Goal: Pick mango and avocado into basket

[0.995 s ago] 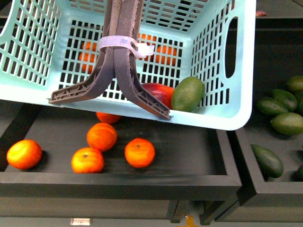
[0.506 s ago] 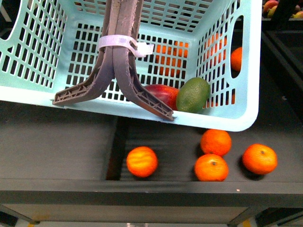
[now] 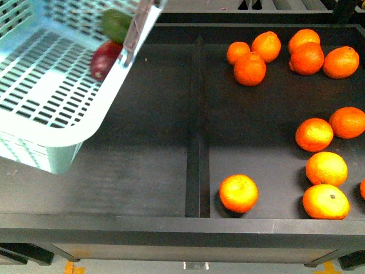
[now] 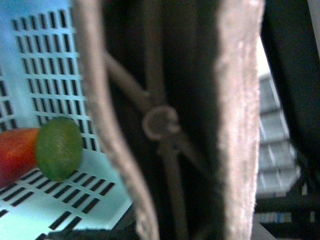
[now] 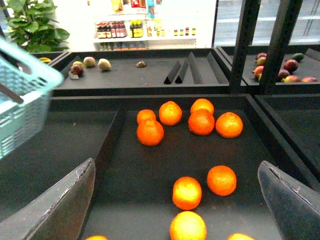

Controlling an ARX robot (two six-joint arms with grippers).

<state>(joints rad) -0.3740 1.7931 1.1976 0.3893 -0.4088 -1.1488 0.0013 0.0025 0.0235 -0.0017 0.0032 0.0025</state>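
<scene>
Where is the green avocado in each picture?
Front view: avocado at top left, inside the basket, above the mango.
Left wrist view: avocado at left, touching the mango.
Right wrist view: not visible.
Shared landmark: the turquoise basket.

1. The front view looked steeply down from the robot's body onto a dark divided shelf (image 3: pixel 197 142), with the basket (image 3: pixel 63 134) close at ten o'clock.
2. The left wrist view sat very near the basket (image 4: pixel 47 50), blurred, its handle filling the middle.
3. The right wrist view faced forward, low over the shelf (image 5: pixel 165 150).
4. Front and right wrist views shared the oranges (image 3: pixel 249 67) (image 5: pixel 150 132).
</scene>
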